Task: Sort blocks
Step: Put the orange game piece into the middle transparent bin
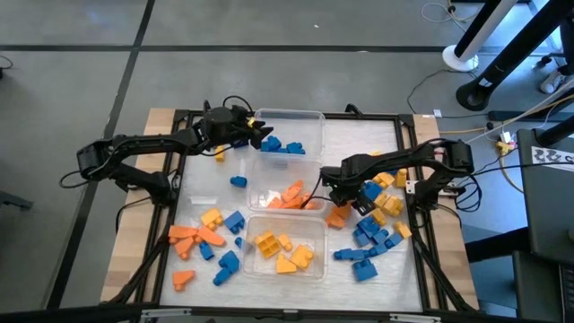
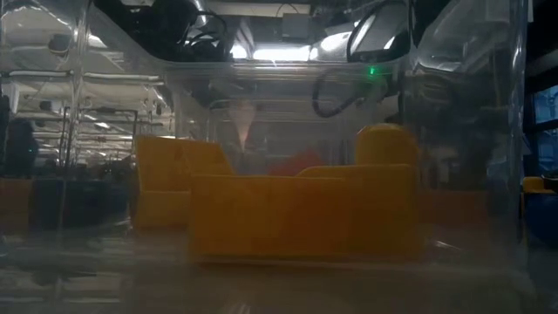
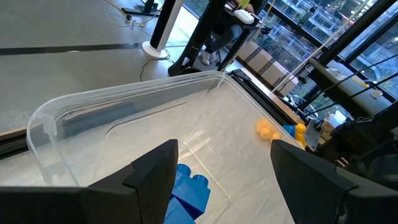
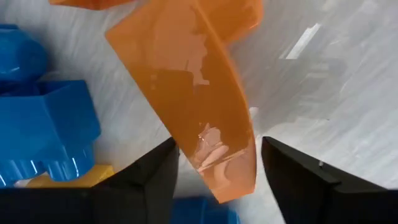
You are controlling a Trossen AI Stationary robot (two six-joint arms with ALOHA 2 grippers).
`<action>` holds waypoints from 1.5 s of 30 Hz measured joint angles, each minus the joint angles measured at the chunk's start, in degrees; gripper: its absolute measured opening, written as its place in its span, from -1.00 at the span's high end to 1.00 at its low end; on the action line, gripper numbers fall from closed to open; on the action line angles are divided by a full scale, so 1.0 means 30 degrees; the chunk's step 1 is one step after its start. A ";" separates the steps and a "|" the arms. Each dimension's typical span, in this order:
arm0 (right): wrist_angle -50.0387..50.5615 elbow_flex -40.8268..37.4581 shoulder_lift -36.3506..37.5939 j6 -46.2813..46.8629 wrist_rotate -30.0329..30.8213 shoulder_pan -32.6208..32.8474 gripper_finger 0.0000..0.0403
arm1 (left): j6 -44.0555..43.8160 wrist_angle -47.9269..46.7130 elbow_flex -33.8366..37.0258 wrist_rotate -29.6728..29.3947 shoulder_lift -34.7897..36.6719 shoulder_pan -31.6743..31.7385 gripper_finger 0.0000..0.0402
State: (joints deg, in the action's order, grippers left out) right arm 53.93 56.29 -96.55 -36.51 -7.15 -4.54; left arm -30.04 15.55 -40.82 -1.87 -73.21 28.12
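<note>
Right wrist view: right gripper [image 4: 214, 168] sits low over an orange block [image 4: 186, 93], fingers spread either side of its narrow end — whether they already pinch it we cannot tell. Blue blocks [image 4: 43, 124] lie just beside. From above, this gripper [image 1: 334, 193] works at the right pile, next to the middle tub [image 1: 269, 175] holding orange pieces. Left gripper [image 1: 260, 136] hangs wide and empty over the far tub [image 1: 309, 121], a blue block [image 3: 186, 190] below it. We judge an orange pick under way; next comes closing squarely, lifting, carrying to the middle tub.
</note>
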 joint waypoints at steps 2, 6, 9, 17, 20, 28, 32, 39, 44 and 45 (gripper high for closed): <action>0.0018 0.0000 0.0000 0.0015 0.0001 0.0007 0.02 | 0.0000 0.0000 0.0000 0.0005 0.0000 0.0000 -0.23; 0.0053 0.0000 0.0000 0.0023 0.0004 0.0000 0.32 | 0.0000 0.0000 0.0000 0.0000 0.0000 0.0000 -0.23; 0.0242 0.0000 0.0000 0.0056 0.0019 0.0000 0.43 | 0.0000 0.0000 0.0000 0.0000 0.0000 0.0000 -0.23; 0.1846 -0.0034 -0.0015 0.0071 -0.0212 0.0000 0.56 | 0.0000 0.0000 0.0000 0.0000 0.0000 0.0000 -0.23; 0.1689 -0.0038 -0.0036 0.0073 -0.0319 0.0000 0.58 | 0.0000 0.0005 0.0000 0.0000 0.0000 0.0000 -0.23; 0.1743 -0.0044 -0.0036 0.0073 -0.0316 0.0000 0.59 | 0.0000 0.0000 0.0000 0.0003 0.0000 -0.0006 -0.23; 0.2262 -0.0044 -0.0029 0.0892 -0.0316 0.0000 0.58 | 0.0000 0.0006 0.0000 0.0000 0.0000 -0.0006 -0.23; 0.4226 0.1060 -0.0014 0.1472 -0.0405 0.0000 0.58 | 0.0000 0.0000 0.0000 0.0000 0.0000 -0.0005 -0.23; 0.4156 0.2434 0.0476 0.1243 -0.0224 0.0000 0.58 | 0.0000 0.0000 0.0000 0.0000 0.0000 -0.0007 -0.23; 0.4181 0.2735 0.0591 0.1221 -0.0153 0.0003 0.58 | 0.0000 0.0000 0.0000 0.0000 0.0000 -0.0001 -0.23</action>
State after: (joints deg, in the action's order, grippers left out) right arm 66.48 64.50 -94.78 -32.85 -7.61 -4.53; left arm -30.04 15.55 -40.82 -1.87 -73.21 28.11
